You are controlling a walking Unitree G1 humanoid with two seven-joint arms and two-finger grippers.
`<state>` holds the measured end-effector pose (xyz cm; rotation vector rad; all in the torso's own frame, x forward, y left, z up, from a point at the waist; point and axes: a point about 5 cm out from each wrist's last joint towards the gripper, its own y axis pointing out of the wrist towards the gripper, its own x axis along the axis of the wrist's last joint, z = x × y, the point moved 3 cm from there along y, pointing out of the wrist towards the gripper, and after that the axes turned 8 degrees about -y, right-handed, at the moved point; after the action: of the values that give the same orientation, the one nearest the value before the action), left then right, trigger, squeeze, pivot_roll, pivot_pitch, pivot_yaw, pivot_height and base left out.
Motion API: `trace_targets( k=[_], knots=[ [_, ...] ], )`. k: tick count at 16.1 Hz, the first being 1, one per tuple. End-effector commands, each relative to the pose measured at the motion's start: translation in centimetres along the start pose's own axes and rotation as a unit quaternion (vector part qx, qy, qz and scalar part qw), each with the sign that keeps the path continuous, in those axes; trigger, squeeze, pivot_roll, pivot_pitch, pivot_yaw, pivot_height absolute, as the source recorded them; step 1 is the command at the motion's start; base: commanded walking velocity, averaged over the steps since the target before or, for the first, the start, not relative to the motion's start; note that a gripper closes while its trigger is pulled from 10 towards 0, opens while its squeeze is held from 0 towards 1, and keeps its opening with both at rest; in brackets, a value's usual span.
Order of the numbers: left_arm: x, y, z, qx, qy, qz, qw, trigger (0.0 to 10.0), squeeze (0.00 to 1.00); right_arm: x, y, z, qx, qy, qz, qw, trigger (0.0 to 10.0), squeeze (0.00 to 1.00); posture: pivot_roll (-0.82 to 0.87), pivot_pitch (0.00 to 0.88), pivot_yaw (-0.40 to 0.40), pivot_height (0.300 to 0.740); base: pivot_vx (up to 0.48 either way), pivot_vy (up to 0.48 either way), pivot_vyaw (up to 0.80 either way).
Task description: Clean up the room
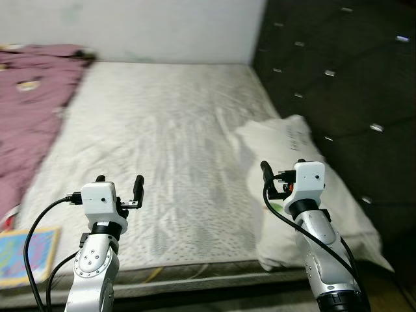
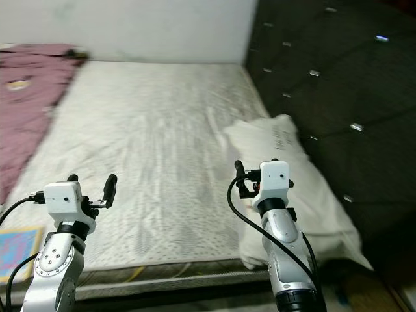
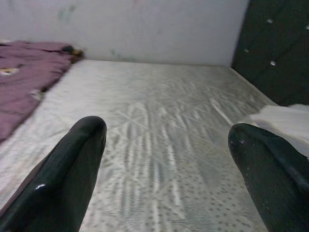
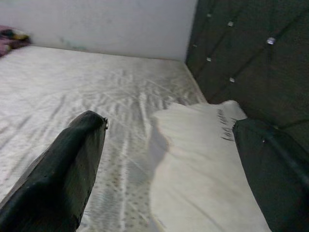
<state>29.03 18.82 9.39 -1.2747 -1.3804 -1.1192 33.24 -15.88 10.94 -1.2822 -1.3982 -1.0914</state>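
Both two-fingered black grippers were held spread wide and empty over the near edge of the pale quilted mattress, the right gripper directly above the soft white fabric pillow against the dark tufted headboard, the left gripper well apart from it. The pillow was judged light, limp and easily crumpled; a pinch at a corner or seam would suit. A crumpled mauve blanket lay far beyond the left gripper, perhaps heavier.

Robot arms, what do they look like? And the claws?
Both arms are silver metal with round joints. Each wrist carries a white boxy block, with black cables looping down. The left claw and right claw each have two long, shiny black fingers.
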Motion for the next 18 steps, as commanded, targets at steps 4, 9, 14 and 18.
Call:
trace_targets(
  k=[4, 9, 14, 18],
  knots=[
    [-0.53, 0.02, -0.01, -0.001, -0.005, 0.016, 1.0, 10.0, 0.0, 0.08, 0.51, -0.03, -0.004, 0.007, 0.005, 1.0, 10.0, 0.0, 0.04, 0.0, -0.039, 0.74, 0.0, 0.0, 0.0],
    [-0.31, 0.51, -0.37, -0.006, -0.016, 0.014, 1.0, 10.0, 0.0, 0.02, 0.7, -0.01, -0.011, 0.014, 0.009, 1.0, 10.0, 0.0, 0.04, 0.0, -0.038, 0.74, 0.0, 0.258, 0.0],
    [-0.27, 0.69, -0.48, -0.006, -0.021, 0.014, 1.0, 10.0, 0.0, -0.1, 1.02, -0.33, -0.018, 0.009, 0.015, 1.0, 10.0, 0.0, 0.04, 0.0, -0.039, 0.74, 0.0, 0.48, 0.0],
    [-0.32, 0.88, -0.39, 0.0, -0.021, 0.017, 1.0, 10.0, 0.0, -0.1, 1.23, -0.16, -0.015, 0.007, 0.016, 1.0, 10.0, 0.0, 0.04, 0.0, -0.039, 0.74, 0.0, 0.48, 0.0]
  ],
)
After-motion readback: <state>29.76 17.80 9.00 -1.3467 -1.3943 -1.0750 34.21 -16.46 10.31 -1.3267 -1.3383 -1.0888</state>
